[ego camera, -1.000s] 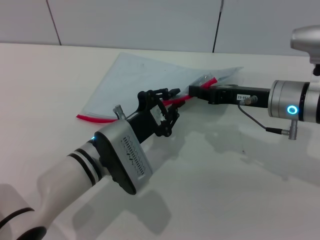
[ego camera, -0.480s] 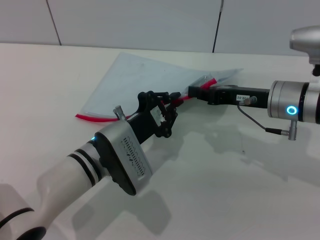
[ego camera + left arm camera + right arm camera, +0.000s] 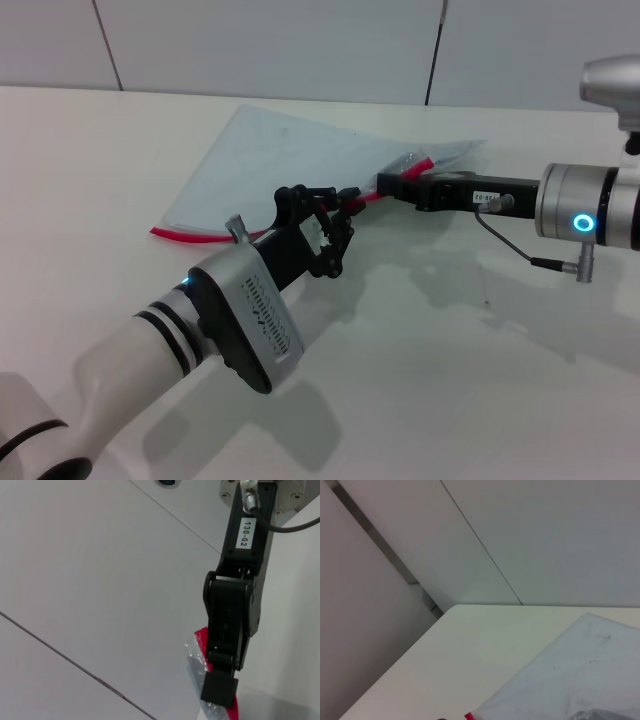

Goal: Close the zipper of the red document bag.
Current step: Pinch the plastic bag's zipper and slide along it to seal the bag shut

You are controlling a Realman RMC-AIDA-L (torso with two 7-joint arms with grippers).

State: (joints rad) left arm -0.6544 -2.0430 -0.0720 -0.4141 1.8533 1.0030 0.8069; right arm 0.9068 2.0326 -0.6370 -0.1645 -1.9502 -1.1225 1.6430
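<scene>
Clearly, "130-02" labels the right hand [image 3: 220,690] clamping the zipper [image 3: 201,636].

The red document bag [image 3: 290,160] is translucent, smooth, slightly glossy plastic on a matt white table [image 3: 480,380].

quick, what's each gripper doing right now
Left gripper: at the zipper, shut on it.
Right gripper: shut on the red document bag.
</scene>
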